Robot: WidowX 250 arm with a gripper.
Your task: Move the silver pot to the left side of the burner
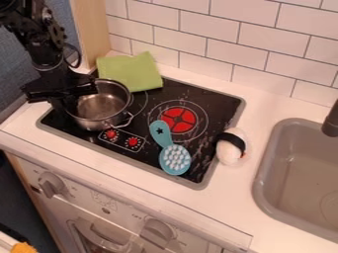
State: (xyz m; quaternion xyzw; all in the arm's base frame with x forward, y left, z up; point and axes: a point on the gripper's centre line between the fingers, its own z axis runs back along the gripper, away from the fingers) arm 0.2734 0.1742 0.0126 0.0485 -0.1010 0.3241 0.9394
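So the silver pot [102, 119] is sitting on the left part of the black cooktop [221, 104], left of the red burner [178, 120]. The black gripper [63, 101] is hanging at the pot's left side, upper left of the frame; honestly can't tell if its jaws are apart or clamping anything. A green cloth [131, 72] is lying behind the pot, and a turquoise brush [176, 159] is resting below centre.

Can count one pot [100, 107], one cloth [130, 71], one brush [173, 152], one stove [221, 105], one sink [263, 173], one tap [331, 121], one black-banded toy [229, 152], one orange thing [23, 248] and two large knobs [51, 185].
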